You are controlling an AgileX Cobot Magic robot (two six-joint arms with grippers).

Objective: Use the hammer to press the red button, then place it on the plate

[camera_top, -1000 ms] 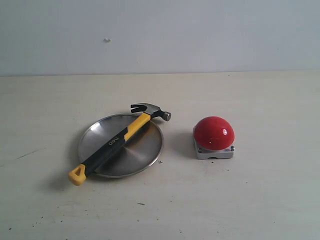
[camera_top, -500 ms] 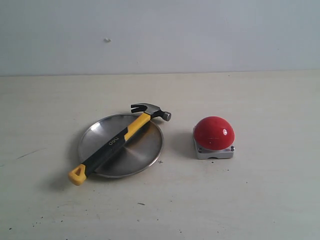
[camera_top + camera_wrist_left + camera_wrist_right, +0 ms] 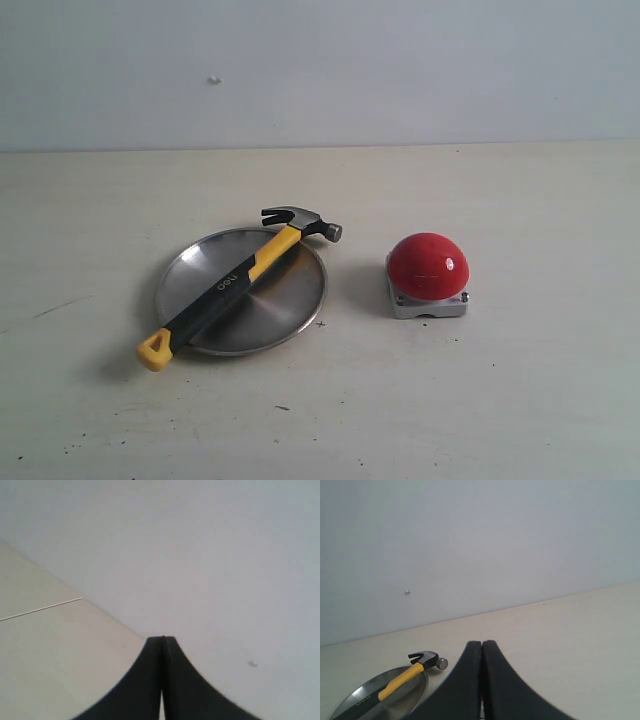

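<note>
The hammer [image 3: 235, 281] lies slantwise across the steel plate [image 3: 290, 300], its dark head [image 3: 303, 221] past the far rim and its yellow looped end [image 3: 152, 350] over the near left rim. The red button [image 3: 428, 264] sits on its grey base to the right of the plate. No gripper shows in the exterior view. My left gripper [image 3: 162, 640] is shut, empty, facing the wall. The right gripper [image 3: 481, 643] is shut and empty too, with the hammer [image 3: 400, 680] and plate [image 3: 412, 695] seen beyond it.
The pale table [image 3: 520, 400] runs back to a plain grey wall [image 3: 400, 70] bearing a small mark [image 3: 214, 80]. A few dark specks dot the tabletop near the front.
</note>
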